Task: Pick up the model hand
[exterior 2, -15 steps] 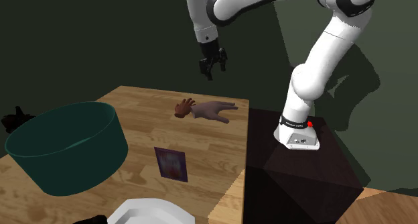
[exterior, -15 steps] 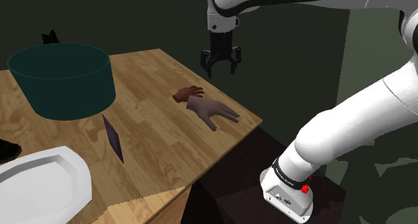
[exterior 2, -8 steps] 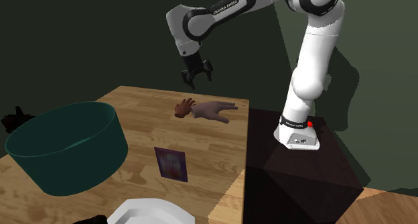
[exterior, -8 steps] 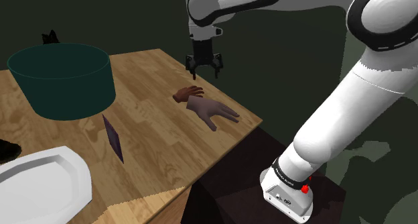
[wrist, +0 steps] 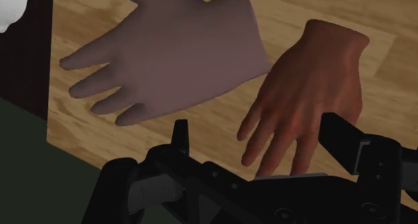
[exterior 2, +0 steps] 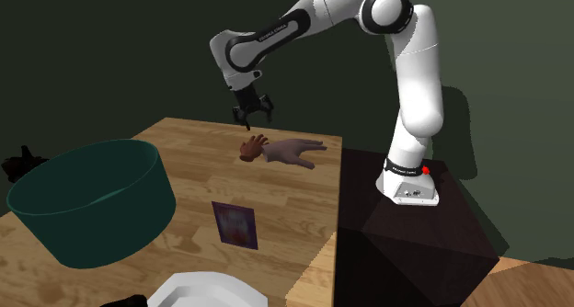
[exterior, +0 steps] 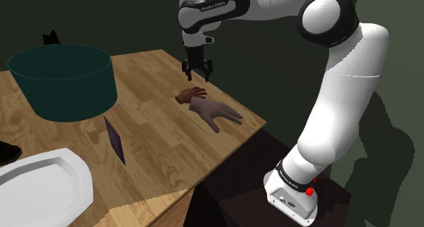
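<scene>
Two model hands lie side by side on the wooden table (exterior: 156, 137): a small dark brown hand (exterior: 190, 94) (exterior 2: 251, 148) (wrist: 315, 75) and a larger pale mauve hand (exterior: 214, 111) (exterior 2: 292, 152) (wrist: 181, 48) that reaches toward the table's edge near the stand. My black gripper (exterior: 197, 74) (exterior 2: 250, 121) (wrist: 258, 130) hangs open a short way above the brown hand, pointing down. In the wrist view its fingers stand apart over the brown hand's fingertips and touch nothing.
A big dark teal tub (exterior: 64, 79) (exterior 2: 92, 199) stands at the table's far side from the stand. A thin purple picture card (exterior: 114, 141) (exterior 2: 235, 224) stands upright mid-table, and a white plate (exterior: 37, 188) (exterior 2: 207, 291) lies beyond it. The dark stand (exterior: 238, 185) adjoins the table.
The arm has swung toward the shoulder view's left and come down, bringing the gripper from beside the hands to just above the brown one. The fingers stayed open; neither hand moved.
</scene>
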